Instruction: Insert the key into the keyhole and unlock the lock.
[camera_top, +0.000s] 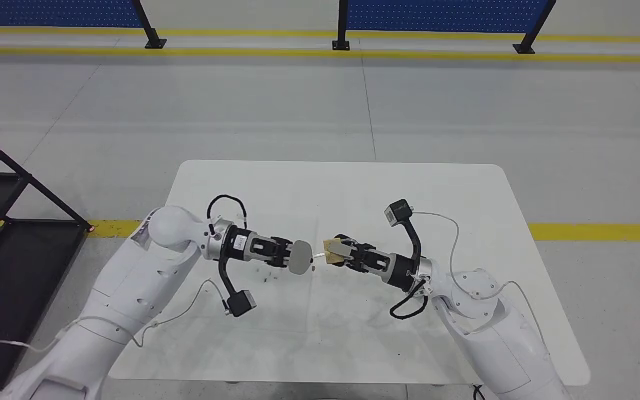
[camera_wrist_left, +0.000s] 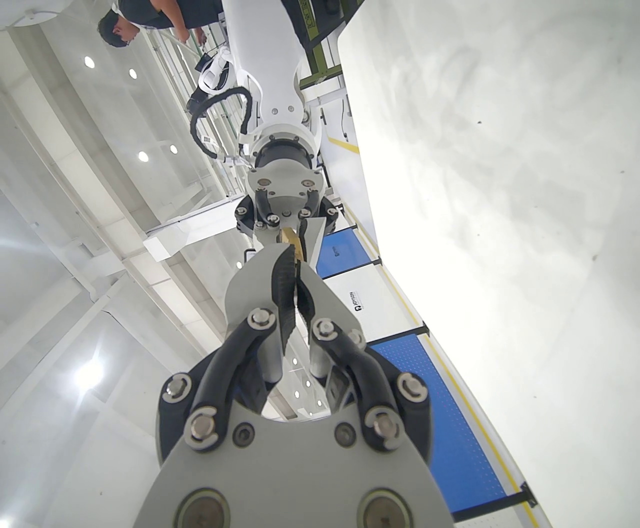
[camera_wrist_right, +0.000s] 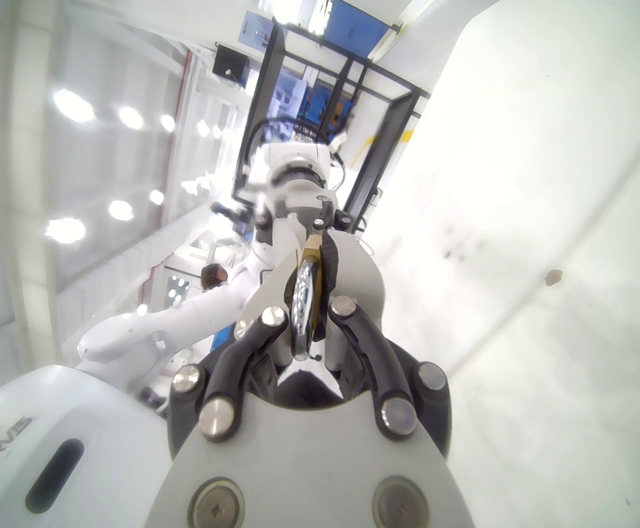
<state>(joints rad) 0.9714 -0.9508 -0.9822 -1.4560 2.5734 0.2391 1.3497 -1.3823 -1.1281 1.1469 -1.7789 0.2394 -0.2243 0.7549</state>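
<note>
Both arms meet nose to nose above the middle of the white table. My right gripper is shut on a brass padlock. In the right wrist view the padlock's silver shackle lies between the fingers, and its brass body sticks out at my right gripper's tips. My left gripper is shut, its dark pads pressed on a thin key that is partly hidden. My left gripper has its tips just short of the padlock. Whether the key is in the keyhole cannot be made out.
A black metal rack stands off the table's left side. Blue barrier panels on black feet line the floor at the back. A yellow floor line runs beside the table on the right.
</note>
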